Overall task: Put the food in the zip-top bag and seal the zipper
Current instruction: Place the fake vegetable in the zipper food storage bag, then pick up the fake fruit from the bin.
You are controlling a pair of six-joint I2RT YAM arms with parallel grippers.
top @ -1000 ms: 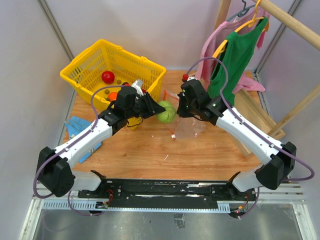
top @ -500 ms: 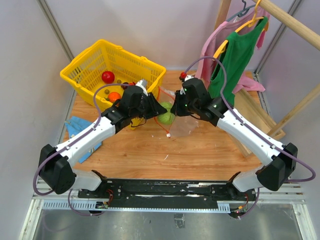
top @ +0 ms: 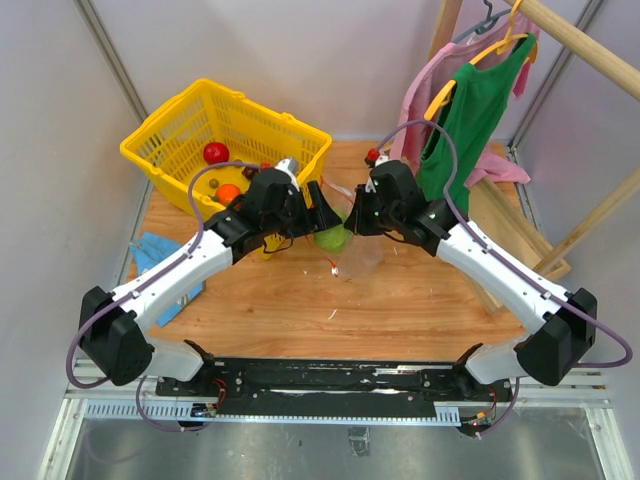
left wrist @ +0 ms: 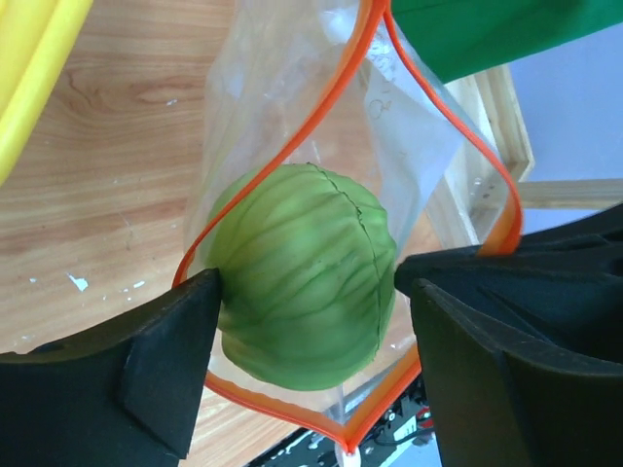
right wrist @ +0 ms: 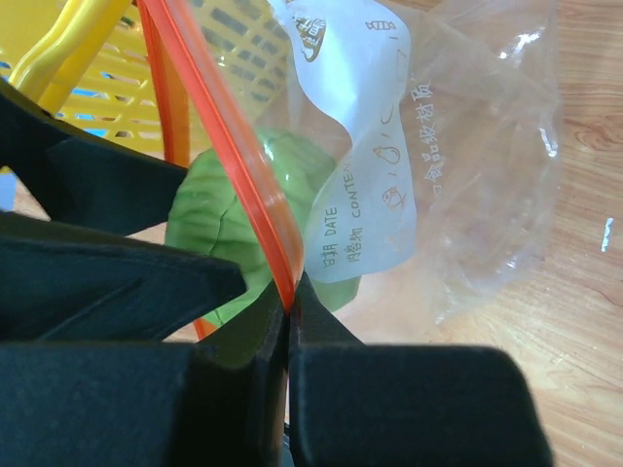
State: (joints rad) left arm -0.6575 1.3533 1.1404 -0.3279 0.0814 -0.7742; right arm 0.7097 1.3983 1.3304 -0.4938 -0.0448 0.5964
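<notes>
The light-green ball of the food sits in the mouth of the clear zip-top bag, ringed by the orange zipper. My left gripper is open around the ball, with a small gap on the right side. My right gripper is shut on the zipper strip and holds the bag's mouth up. From above, the ball lies between the left gripper and the right gripper. A red fruit and an orange lie in the yellow basket.
The yellow basket stands at the back left, close behind my left arm. A blue cloth lies at the left edge. Green and pink clothes hang on a wooden rack at the back right.
My left gripper carried the green ball right to the bag's mouth and has now spread its jaws. The right gripper stayed shut on the zipper, holding the bag up.
</notes>
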